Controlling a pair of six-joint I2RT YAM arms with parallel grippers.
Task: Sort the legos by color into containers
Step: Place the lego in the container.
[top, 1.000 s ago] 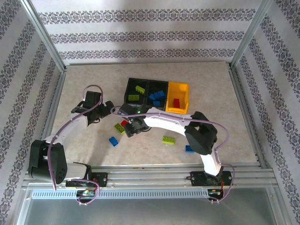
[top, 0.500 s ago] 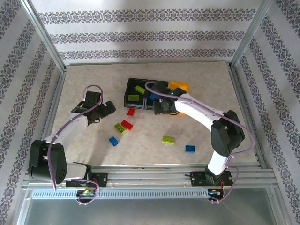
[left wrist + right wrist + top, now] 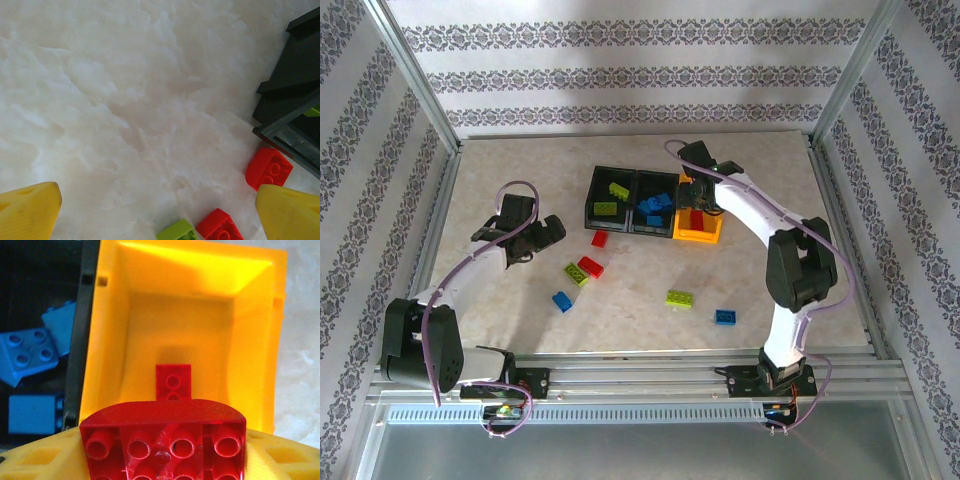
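One red brick [image 3: 162, 437], cropped below, fills the right pincer [image 3: 162, 462].

Your right gripper [image 3: 694, 199] grips a red studded plastic brick [image 3: 162, 437] over the yellow-orange bin [image 3: 112, 340].
Another red brick [image 3: 173, 381] lies below it; blue bricks [image 3: 27, 352] sit leftward in the black bin [image 3: 30, 275].

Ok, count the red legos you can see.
4. One red lego on the table, another close by, a third inside the yellow bin, a fourth red lego held in the right gripper. More may be hidden.
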